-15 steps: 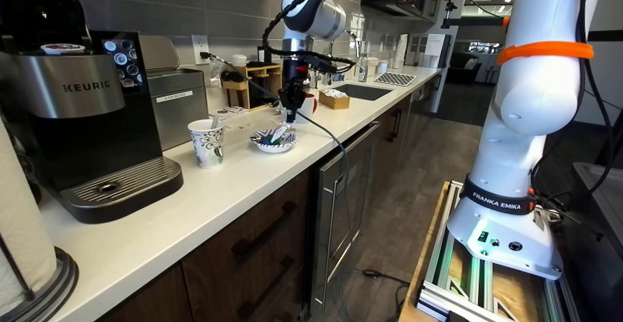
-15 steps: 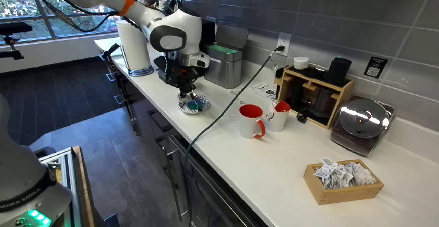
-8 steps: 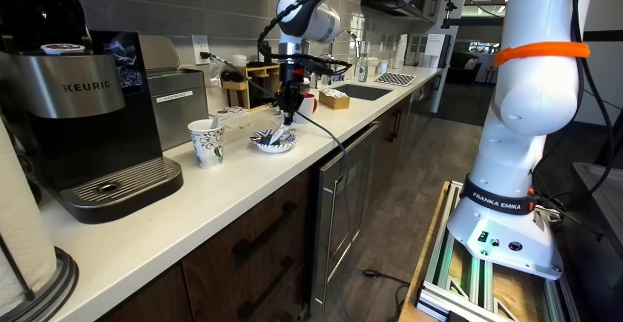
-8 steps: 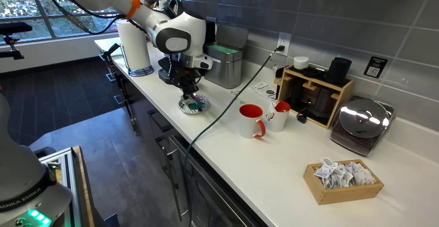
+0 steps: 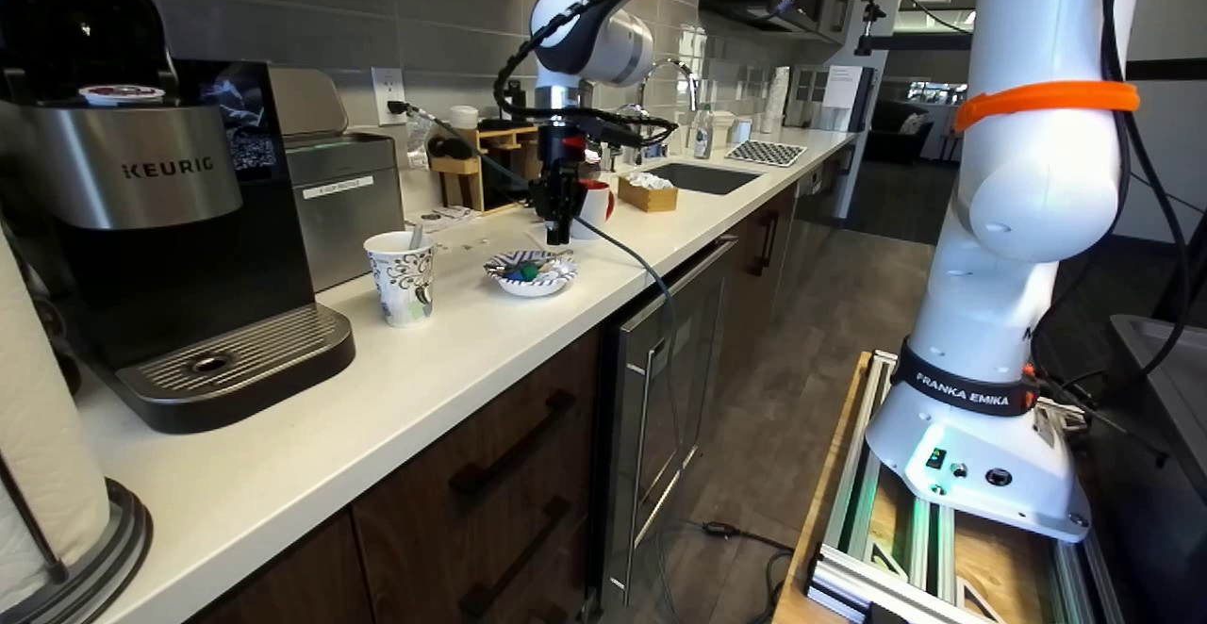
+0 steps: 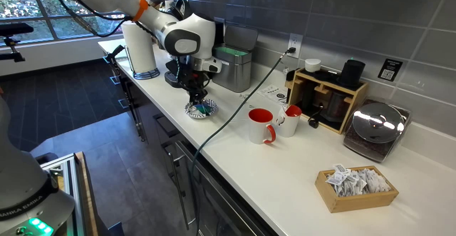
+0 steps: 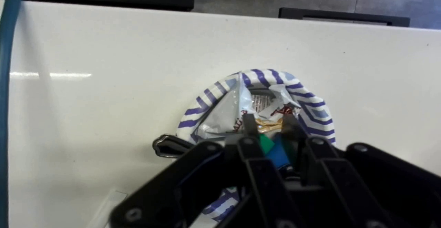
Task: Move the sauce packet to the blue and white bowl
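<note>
Packet (image 7: 227, 114) lies in the bowl (image 5: 531, 289), and there's the gripper (image 7: 269, 119) hanging just above, fingers (image 7: 249, 126) parted partway and free, over a white counter (image 6: 256, 172) stretching past coffee machine (image 5: 141, 167) and sink (image 5: 702, 177) beneath grey tiles (image 6: 374, 15).

White bowl (image 7: 311, 100) striped violet-blue, lower centre of wrist view.
The packet (image 7: 224, 114) is whitish, lettered dark red, the gripper (image 7: 269, 119) black; left of centre in an exterior view, the cup (image 5: 404, 283) carries dark scrolls on white.
</note>
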You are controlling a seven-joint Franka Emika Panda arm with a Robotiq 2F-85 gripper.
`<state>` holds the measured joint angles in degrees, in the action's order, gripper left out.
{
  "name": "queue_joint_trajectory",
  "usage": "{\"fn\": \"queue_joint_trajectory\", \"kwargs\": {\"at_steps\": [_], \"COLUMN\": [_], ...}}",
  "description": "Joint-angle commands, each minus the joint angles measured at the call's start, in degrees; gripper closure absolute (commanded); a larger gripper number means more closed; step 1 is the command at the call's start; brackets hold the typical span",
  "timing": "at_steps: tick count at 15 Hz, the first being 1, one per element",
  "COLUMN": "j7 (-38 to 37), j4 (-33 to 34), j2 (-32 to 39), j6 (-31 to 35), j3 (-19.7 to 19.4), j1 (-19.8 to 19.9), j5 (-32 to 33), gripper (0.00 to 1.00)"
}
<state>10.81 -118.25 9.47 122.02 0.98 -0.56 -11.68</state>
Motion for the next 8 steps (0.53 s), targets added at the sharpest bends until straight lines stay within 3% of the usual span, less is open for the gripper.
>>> {"fn": "queue_joint_trajectory", "kwargs": {"at_steps": [1, 6, 7, 8], "j7": [-1.8, 0.8, -0.2, -0.1], "j4": [1.7, 1.0, 1.8, 1.8], "j2": [0.3, -5.1, -1.8, -2.6], "j6": [-2.8, -3.2, -1.2, -1.2], "j3": [0.1, -0.5, -0.2, -0.3], "j1": [0.2, 1.3, 0.7, 0.9], "j5": [1.5, 1.1, 0.7, 0.7], "gripper": [0.43, 0.05, 0.00, 0.15]}}
